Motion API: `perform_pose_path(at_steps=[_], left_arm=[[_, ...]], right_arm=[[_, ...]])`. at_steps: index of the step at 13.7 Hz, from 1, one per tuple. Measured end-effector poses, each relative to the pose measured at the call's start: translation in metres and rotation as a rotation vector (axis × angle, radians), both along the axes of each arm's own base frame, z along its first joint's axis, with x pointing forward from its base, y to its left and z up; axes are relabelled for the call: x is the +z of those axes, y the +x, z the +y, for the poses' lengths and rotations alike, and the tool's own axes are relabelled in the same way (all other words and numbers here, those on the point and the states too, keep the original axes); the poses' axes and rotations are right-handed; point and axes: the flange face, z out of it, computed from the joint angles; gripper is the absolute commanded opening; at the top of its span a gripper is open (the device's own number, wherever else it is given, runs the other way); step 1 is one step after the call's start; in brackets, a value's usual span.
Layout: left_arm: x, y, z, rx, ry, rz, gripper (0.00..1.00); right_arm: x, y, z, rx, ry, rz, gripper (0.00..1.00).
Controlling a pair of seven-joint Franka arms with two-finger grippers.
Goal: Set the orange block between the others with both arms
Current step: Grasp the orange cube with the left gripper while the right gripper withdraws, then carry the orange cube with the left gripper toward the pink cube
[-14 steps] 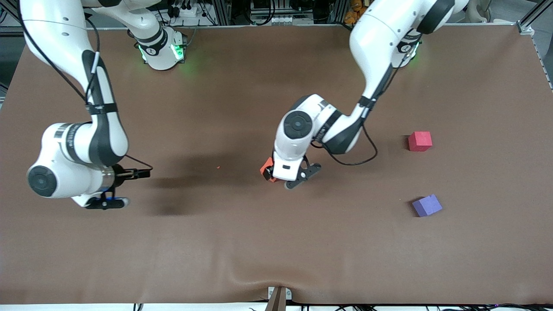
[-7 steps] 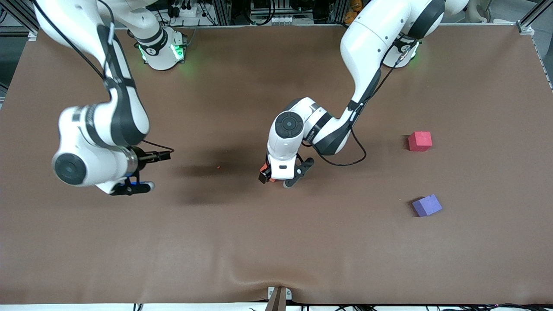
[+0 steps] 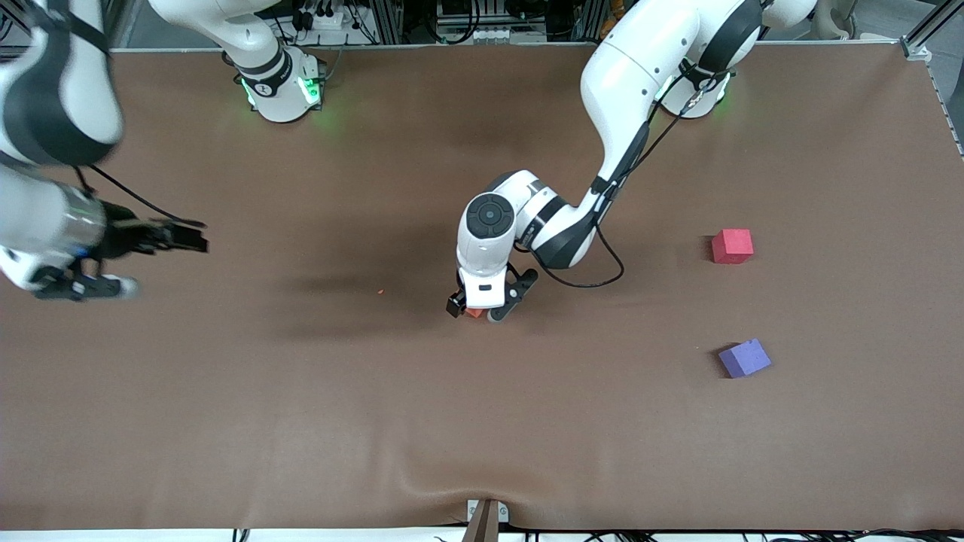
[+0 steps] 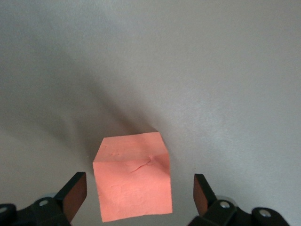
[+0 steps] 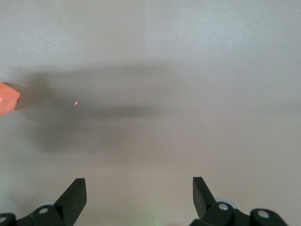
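The orange block (image 3: 473,312) rests on the brown table near its middle, mostly hidden under the left hand in the front view. My left gripper (image 3: 474,309) is lowered over it. In the left wrist view the orange block (image 4: 132,176) sits between the open fingers of the left gripper (image 4: 138,193), with a gap on each side. The red-pink cube (image 3: 732,246) and the purple cube (image 3: 745,357) stand apart toward the left arm's end of the table. My right gripper (image 3: 83,287) hangs open and holds nothing over the right arm's end; the right gripper (image 5: 138,195) looks down on bare mat.
A tiny orange crumb (image 3: 380,290) lies on the mat between the two grippers, also seen as a crumb (image 5: 76,103) in the right wrist view. The orange block (image 5: 8,98) shows at that view's edge. A small metal bracket (image 3: 486,518) sits at the table's near edge.
The left gripper has shifted a little toward the right arm's end and now straddles the orange block. The right arm has risen higher above the table.
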Motion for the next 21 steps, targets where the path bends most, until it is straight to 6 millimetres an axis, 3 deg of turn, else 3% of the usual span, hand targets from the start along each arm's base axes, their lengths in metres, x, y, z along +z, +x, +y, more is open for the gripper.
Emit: perform_pose_path(at_steps=[2,7,9,11,12,16,21], left_arm=[[-0.006,-0.003,-0.002,-0.002,0.008,0.006,1.00],[-0.021,-0.004,0.001,-0.001,0.023,0.018,1.00],[-0.024,-0.004,0.001,-0.001,0.025,0.021,0.49],[-0.024,-0.005,0.001,-0.001,0.026,0.022,0.15],[-0.024,-0.005,0.001,-0.001,0.026,0.022,0.04],[-0.019,0.001,0.003,0.005,0.024,0.009,0.00],[0.007,0.035,0.035,0.002,0.114,-0.079,0.00]], right_arm=[[0.018,-0.013,-0.003,0.007,0.010,0.013,1.00],[0.054,-0.022,0.000,0.055,-0.054,-0.025,1.00],[0.067,-0.032,-0.002,0.055,-0.061,-0.023,1.00],[0.077,-0.039,-0.006,0.051,-0.064,-0.026,1.00],[0.082,-0.042,-0.008,0.047,-0.064,-0.029,1.00],[0.105,-0.052,-0.009,-0.009,-0.076,-0.033,1.00],[0.108,-0.051,-0.009,-0.068,-0.087,-0.044,1.00]])
